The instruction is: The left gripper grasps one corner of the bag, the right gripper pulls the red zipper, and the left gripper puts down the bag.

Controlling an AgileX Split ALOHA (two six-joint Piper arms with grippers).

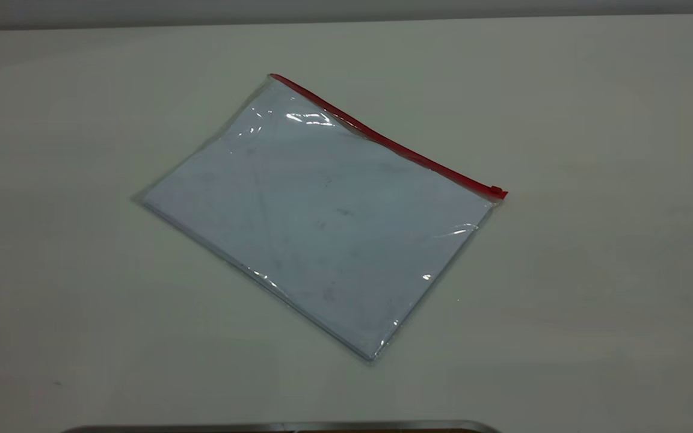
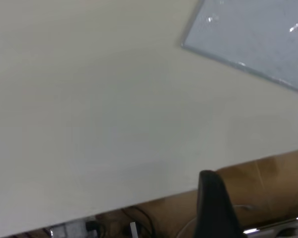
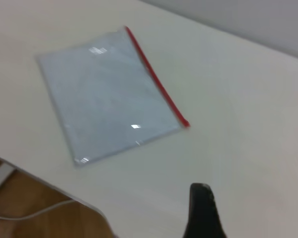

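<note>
Nothing of the task is looking done yet: the bag is lying untouched on the table.

The flat, clear plastic document pouch [image 1: 322, 222], glossy and pale bluish-white inside, is resting at the centre of the exterior frame on the plain off-white table [image 1: 593, 120], with its thin red zipper strip [image 1: 382, 138] running from upper centre down toward the right and the tiny red slider tab [image 1: 495, 191] sitting at the right-hand end. Neither arm is showing in the exterior view. One black finger of the left gripper [image 2: 216, 208] is poking into the lower right of its wrist view, well apart from the pouch, and one of the right gripper [image 3: 202, 210] is doing likewise at the bottom of its own view; whether either is open cannot be told. Grasping the corner, pulling the zipper and setting down all appear to be remaining. No brand, label or writing is readable anywhere.
</note>
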